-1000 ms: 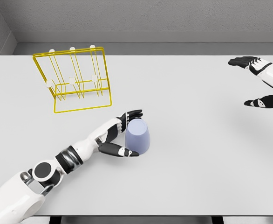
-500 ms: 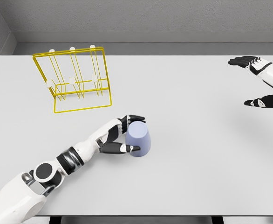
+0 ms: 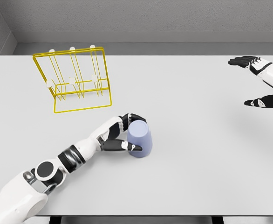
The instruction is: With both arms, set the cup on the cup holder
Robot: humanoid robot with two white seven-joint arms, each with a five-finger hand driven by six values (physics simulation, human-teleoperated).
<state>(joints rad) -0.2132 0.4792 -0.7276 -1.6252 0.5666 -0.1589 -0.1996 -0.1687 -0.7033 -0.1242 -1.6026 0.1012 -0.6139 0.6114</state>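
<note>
At about ten o'clock on the pale grey counter (image 3: pixel 197 177): a yellow wire cup holder (image 3: pixel 76 79), leaning, with white-tipped pegs pointing up and toward the viewer, well apart from everything else. Nothing hung on it yet.

Just below the counter's middle, near seven o'clock: a pale lavender plastic cup (image 3: pixel 140 139), standing mouth down, base up. Left hand (image 3: pixel 119 136) wrapped on its left flank, dark upper fingers (image 3: pixel 135 117) curled over the far edge of the base, thumb pressed across the near side low down. Looks like a closed grip on the cup, though contact on the hidden side not visible.

Step in hand, as a judgement: securing the grasp ahead of a lift toward the rack. Worth doing well:
- Squeeze evenly before raising; tapered walls invite slipping downward out of a loose hold.
- Lift straight up first, clear of the counter, then swing toward ten o'clock.
- Keep the mouth facing the chosen peg so the cup slides over it rather than knocking the light wire frame.
- Approach slowly; a nudge would likely shift the rack.

At two to three o'clock, far right edge: right hand (image 3: pixel 260 84), raised off the counter, dark fingers spread wide, thumb and fingers apart, holding nothing, well away from the cup. Bringing it in for support would suit a two-arm placement.
</note>
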